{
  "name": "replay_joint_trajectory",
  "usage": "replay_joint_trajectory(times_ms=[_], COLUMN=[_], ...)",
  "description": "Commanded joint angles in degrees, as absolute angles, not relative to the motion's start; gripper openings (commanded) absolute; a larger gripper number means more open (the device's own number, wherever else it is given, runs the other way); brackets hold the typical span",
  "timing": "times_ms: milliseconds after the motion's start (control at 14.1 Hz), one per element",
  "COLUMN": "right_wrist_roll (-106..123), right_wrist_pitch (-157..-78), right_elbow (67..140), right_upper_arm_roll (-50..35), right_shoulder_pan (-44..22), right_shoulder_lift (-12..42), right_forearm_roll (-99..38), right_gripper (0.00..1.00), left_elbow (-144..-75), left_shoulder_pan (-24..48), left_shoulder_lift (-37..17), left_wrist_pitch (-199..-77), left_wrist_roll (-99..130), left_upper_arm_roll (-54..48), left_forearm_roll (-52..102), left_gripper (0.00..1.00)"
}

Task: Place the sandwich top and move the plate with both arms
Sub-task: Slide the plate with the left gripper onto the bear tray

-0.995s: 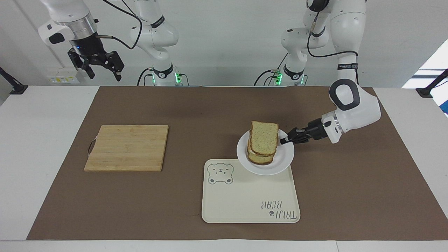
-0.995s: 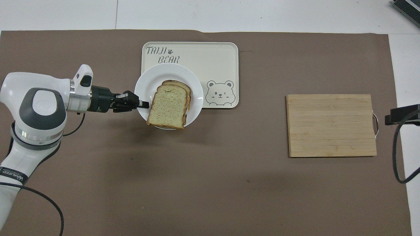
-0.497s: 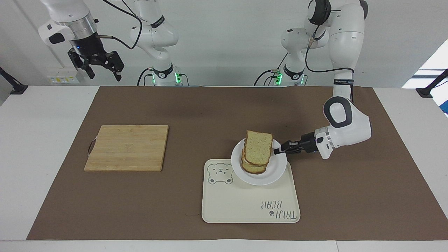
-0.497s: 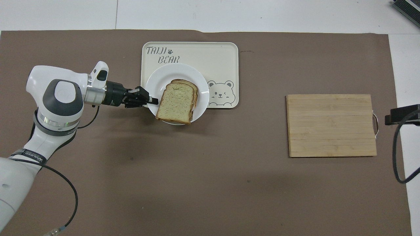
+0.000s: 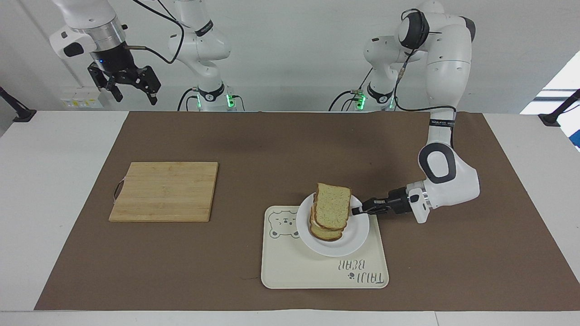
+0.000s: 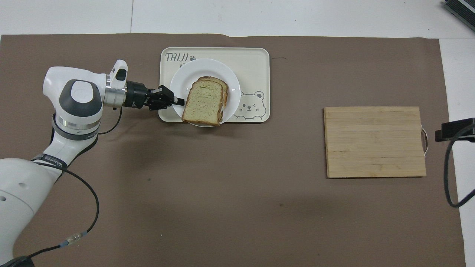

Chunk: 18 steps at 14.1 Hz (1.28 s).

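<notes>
A white table [image 5: 63, 190] carries a brown mat [image 5: 272, 149]. A plain white wall [image 5: 290, 54] rises at its edge. Daylight shows at one corner.

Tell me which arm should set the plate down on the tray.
Left. Its gripper is already shut on the plate rim, holding it over the tray with the sandwich on it. The right gripper waits open, raised near its base.

left arm [image 5: 446, 181]: reaching low, wrist level | left gripper [image 5: 356, 211]: fingertips clamped together | right arm [image 5: 86, 22]: waits raised | right gripper [image 5: 133, 96]: fingers spread, pointing down
</notes>
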<state>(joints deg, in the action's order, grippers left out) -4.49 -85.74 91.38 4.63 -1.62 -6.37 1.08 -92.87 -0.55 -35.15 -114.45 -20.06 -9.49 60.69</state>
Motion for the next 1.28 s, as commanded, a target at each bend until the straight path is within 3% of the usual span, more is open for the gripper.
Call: replay_joint_trajectory(times_ms=[0,852,923,995,1066,1137,1208], right_wrist_roll=[-4.66,-4.66,-4.66,-4.66,-4.66,-4.66,-4.66], right_wrist_pitch=[-85.96,-85.96,-85.96,-85.96,-85.96,-85.96,-85.96], right_elbow=[91.49,91.49,91.49,91.49,91.49,91.49,91.49], right_upper_arm_roll=[4.31,4.31,4.31,4.31,4.31,4.31,4.31], right_shoulder_pan=[-1.05,-1.05,-1.05,-1.05,-1.05,-1.05,-1.05], right_shoulder_lift=[-6.77,-6.77,-6.77,-6.77,-6.77,-6.77,-6.77], right_forearm_roll=[0.09,0.09,0.09,0.09,0.09,0.09,0.09], right_gripper=[1.00,1.00,1.00,1.00,1.00,1.00,1.00], left_elbow=[-90.09,-87.71,-87.71,-87.71,-87.71,-87.63,-87.63], left_shoulder_pan=[-1.85,-2.90,-2.81,-2.81,-2.90,-3.07,-3.34], left_shoulder_lift=[-37.09,-42.19,-42.19,-42.19,-42.19,-42.19,-42.10], left_wrist_pitch=[-115.48,-119.00,-119.00,-119.00,-118.74,-118.39,-118.21], left_wrist_roll=[-21.09,-24.17,-24.17,-24.26,-24.26,-24.26,-24.26], left_upper_arm_roll=[-10.90,-14.33,-14.33,-14.33,-14.33,-14.41,-14.41], left_forearm_roll=[62.31,64.69,64.69,64.69,64.60,64.60,64.60], left_gripper=[0.00,0.00,0.05,0.66,0.93,1.00,1.00])
